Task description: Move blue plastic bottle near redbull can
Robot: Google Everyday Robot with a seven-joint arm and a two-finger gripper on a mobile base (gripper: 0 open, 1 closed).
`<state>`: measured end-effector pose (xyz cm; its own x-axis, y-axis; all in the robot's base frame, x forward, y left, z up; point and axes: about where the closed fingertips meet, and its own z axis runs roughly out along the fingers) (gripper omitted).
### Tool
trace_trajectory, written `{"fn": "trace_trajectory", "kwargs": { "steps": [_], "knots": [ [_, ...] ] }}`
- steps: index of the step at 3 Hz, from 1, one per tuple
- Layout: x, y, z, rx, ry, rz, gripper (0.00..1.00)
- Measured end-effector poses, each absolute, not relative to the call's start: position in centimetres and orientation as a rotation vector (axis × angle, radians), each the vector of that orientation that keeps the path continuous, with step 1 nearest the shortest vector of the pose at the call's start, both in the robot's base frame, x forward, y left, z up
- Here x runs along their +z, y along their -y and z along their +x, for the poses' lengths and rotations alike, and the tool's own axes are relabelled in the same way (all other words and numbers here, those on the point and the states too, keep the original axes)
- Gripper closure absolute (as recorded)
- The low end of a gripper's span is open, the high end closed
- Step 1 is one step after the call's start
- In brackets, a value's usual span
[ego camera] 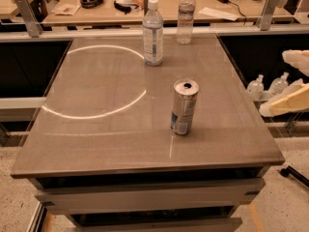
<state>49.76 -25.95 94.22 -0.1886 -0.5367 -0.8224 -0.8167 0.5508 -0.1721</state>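
Observation:
The blue plastic bottle is clear, with a white cap and a wide pale label. It stands upright at the back centre of the grey table. The redbull can is slim and silver with blue low on its side. It stands upright right of the table's middle, well in front of the bottle. My gripper is at the right edge of the view, beyond the table's right side. Its two cream fingers are spread apart and hold nothing. It is far from both the bottle and the can.
A second clear bottle with a narrower label stands at the back edge, just right of the blue bottle. A bright ring of light lies on the table's left half. Behind is a cluttered desk; spare bottles sit low to the right.

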Motion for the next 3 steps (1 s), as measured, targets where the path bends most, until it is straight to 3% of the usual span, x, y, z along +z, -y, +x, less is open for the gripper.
{"fn": "trace_trajectory", "kwargs": {
  "steps": [3],
  "knots": [
    [95.6,24.4,55.0,0.441,-1.691,-0.749,0.00]
  ]
}}
